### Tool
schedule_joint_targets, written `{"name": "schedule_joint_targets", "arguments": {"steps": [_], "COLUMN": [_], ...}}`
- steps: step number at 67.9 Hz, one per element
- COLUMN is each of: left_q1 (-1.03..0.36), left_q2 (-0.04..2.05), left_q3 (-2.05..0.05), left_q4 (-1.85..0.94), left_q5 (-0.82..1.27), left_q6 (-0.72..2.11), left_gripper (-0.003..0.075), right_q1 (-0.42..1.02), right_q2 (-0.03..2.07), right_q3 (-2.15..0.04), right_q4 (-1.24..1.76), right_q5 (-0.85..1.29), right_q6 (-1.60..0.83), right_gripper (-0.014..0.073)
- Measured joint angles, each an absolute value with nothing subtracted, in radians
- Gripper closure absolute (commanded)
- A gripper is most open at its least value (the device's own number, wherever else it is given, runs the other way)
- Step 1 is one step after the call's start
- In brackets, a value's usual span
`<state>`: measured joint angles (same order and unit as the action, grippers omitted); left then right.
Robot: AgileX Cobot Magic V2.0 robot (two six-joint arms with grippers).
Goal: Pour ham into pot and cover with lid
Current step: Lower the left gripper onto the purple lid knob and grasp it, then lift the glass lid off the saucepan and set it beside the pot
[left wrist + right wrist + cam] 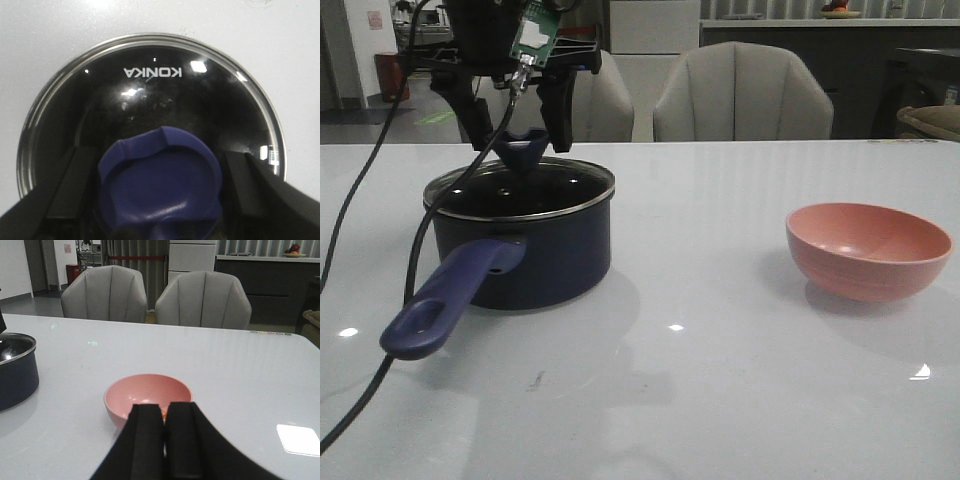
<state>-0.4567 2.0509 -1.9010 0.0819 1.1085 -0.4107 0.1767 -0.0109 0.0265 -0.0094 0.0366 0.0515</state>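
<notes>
The dark navy pot (545, 255) stands on the left of the table, its long purple-blue handle (450, 295) pointing toward the front. The glass lid (570, 190) rests on its rim and its blue knob (160, 185) sits on top. My left gripper (520, 142) is closed on the lid's knob, one finger on each side of the knob, no gap showing on either side. The pot's inside looks dark through the lid (150, 100), so no ham shows there. My right gripper (165, 407) is shut and empty, just short of the pink bowl (147, 392). A small orange bit of ham (163, 413) shows in that bowl.
The pink bowl (868, 250) stands on the right of the white table (700, 380). Black cables (360, 190) hang down at the left, next to the pot's handle. Two grey chairs (740, 95) stand behind the table's far edge.
</notes>
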Motion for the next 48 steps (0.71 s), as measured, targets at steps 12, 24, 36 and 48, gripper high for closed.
{"name": "schedule_joint_targets", "arguments": {"steps": [12, 24, 36, 48], "left_q1": [-0.457, -0.457, -0.457, -0.457], "left_q2": [2.051, 2.051, 2.051, 2.051], "left_q3": [-1.905, -1.934, -1.959, -1.959], "left_q4": [0.082, 0.081, 0.081, 0.085], "left_q5": [1.110, 1.143, 1.172, 1.190], "left_q6": [-0.411, -0.411, -0.411, -0.406], "left_gripper": [0.0444, 0.0444, 0.0444, 0.0444], "right_q1": [0.177, 0.177, 0.177, 0.177], "right_q2": [-0.011, -0.011, -0.011, -0.011], "right_q3": [0.026, 0.026, 0.026, 0.026], "right_q4": [-0.009, -0.009, -0.009, -0.009], "right_q5": [0.037, 0.037, 0.037, 0.037], "right_q6": [0.052, 0.052, 0.052, 0.052], "right_gripper": [0.0432, 0.0432, 0.0432, 0.0432]}}
